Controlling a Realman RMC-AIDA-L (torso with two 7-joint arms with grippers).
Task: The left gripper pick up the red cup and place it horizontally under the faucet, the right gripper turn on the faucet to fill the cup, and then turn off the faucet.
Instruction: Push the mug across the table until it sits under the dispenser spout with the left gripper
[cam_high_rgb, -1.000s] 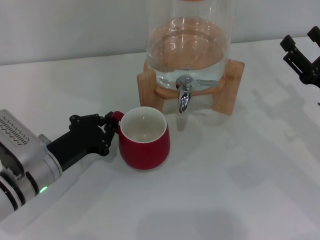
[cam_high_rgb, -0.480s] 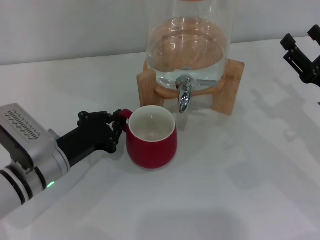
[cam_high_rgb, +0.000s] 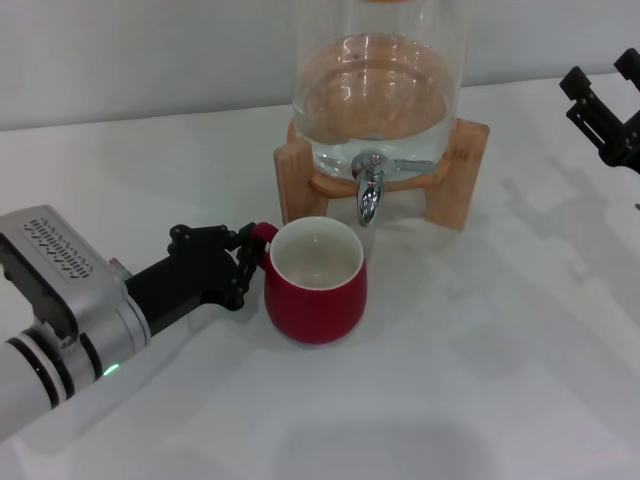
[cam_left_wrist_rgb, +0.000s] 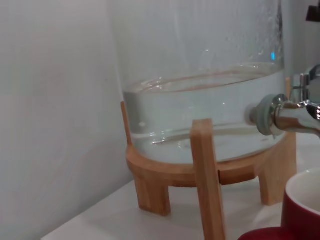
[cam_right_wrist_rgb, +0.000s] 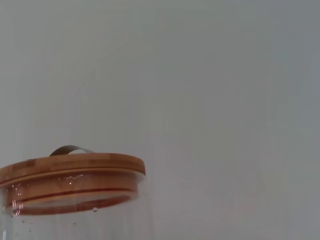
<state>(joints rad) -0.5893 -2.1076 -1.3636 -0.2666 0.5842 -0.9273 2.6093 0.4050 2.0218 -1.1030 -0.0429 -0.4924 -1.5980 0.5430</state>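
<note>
Dark-red ceramic cup, unmarked, sits upright below the chrome faucet; black-fingered left gripper seemingly clamps its handle, forearm low and level.

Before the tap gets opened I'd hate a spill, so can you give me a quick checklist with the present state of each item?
1. Left gripper shut on the red cup handle: ok.
2. Cup upright, mouth open: ok.
3. Cup rim directly under the faucet spout: not ok, it sits slightly short and to the robot's left.
4. Faucet not running: ok.
5. Right gripper at the faucet lever: not ok, it is far off to the right.
</note>
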